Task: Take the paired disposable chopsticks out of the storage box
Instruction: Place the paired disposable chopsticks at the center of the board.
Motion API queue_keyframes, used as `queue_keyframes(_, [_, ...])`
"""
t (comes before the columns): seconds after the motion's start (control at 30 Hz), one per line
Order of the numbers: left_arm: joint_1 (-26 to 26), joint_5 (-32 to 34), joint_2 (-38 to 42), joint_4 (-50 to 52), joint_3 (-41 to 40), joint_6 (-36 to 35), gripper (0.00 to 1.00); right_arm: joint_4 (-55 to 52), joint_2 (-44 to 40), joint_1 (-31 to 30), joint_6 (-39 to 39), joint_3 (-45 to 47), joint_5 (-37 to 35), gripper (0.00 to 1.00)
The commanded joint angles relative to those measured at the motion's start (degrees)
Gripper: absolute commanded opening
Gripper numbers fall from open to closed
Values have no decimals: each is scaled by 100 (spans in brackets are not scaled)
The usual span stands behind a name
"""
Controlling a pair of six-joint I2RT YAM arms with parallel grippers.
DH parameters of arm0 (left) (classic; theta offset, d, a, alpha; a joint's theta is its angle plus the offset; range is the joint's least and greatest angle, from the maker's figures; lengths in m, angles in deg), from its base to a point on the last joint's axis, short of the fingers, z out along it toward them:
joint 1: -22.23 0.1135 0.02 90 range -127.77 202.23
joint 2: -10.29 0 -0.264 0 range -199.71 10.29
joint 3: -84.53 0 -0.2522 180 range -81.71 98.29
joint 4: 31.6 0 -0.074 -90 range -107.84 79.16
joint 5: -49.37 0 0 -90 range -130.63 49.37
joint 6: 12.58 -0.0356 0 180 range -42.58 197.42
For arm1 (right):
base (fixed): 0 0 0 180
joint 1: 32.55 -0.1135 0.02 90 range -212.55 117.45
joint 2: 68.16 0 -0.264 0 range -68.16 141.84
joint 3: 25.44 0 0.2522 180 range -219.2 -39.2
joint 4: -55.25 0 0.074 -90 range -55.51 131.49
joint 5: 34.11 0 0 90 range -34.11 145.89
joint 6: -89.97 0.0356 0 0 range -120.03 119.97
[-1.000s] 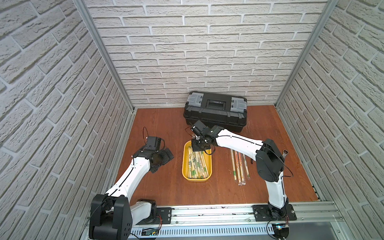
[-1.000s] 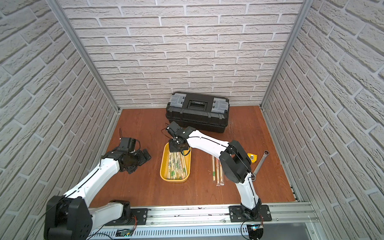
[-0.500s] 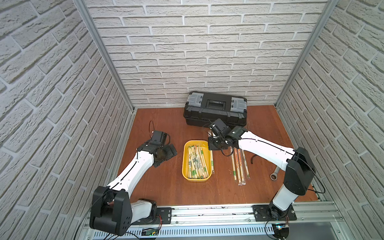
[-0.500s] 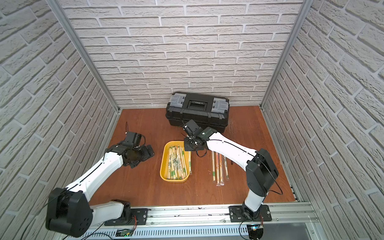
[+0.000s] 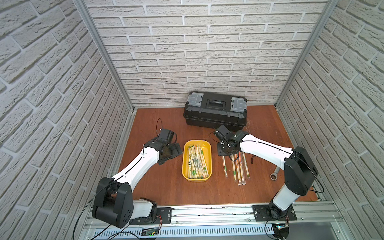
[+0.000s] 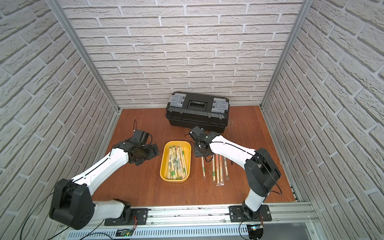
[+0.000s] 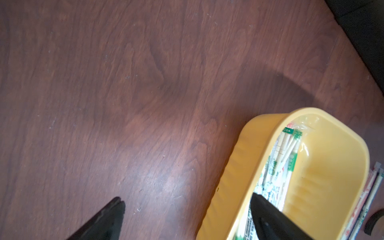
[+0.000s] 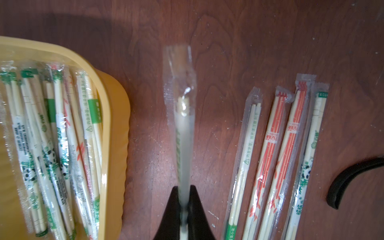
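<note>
in both top views the yellow storage box (image 5: 184,169) sits mid-way on the wood table (image 5: 167,191), and most of the paired disposable chopsticks (image 5: 196,162) lie inside it. the left gripper (image 5: 175,150) hangs just beside the box's left wall, jaws spread. the right gripper (image 5: 225,150) is to the right of the box, in front of the black toolbox (image 5: 215,112). it pinches one sleeved pair (image 5: 225,170) between the box and four loose pairs (image 5: 240,169).

left wrist view: the jaws are wide apart, with one finger (image 7: 270,220) over the box interior.

right wrist view: the fingers (image 8: 172,214) clamp the blurred pair near its middle. whether the pair touches the table is unclear.
</note>
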Motion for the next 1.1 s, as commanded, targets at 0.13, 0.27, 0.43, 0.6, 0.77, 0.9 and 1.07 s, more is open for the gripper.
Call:
queue_keyframes(0.13, [-47, -17, 21, -129, -117, 40, 98, -109, 337, 79, -88, 21, -334, 2])
queue_keyframes(0.27, [-50, 24, 102, -97, -149, 39, 98, -35, 432, 97, -78, 84, -331, 2])
queue_keyframes(0.43, [-44, -1, 134, -214, -244, 130, 98, -95, 497, 123, -117, 109, -435, 2])
queue_keyframes(0.6, [-52, -40, 25, -155, -218, 100, 98, 25, 496, 177, -89, 331, -428, 2])
queue_keyframes(0.77, [-67, -40, -7, -168, -179, 147, 98, 149, 597, 269, -113, 436, -371, 3])
queue_keyframes(0.9, [-111, -29, -42, -102, -123, 187, 98, 232, 633, 307, -171, 463, -336, 7])
queue_keyframes(1.07, [-137, 28, -6, 11, -86, 177, 98, 304, 678, 343, -168, 471, -301, 15])
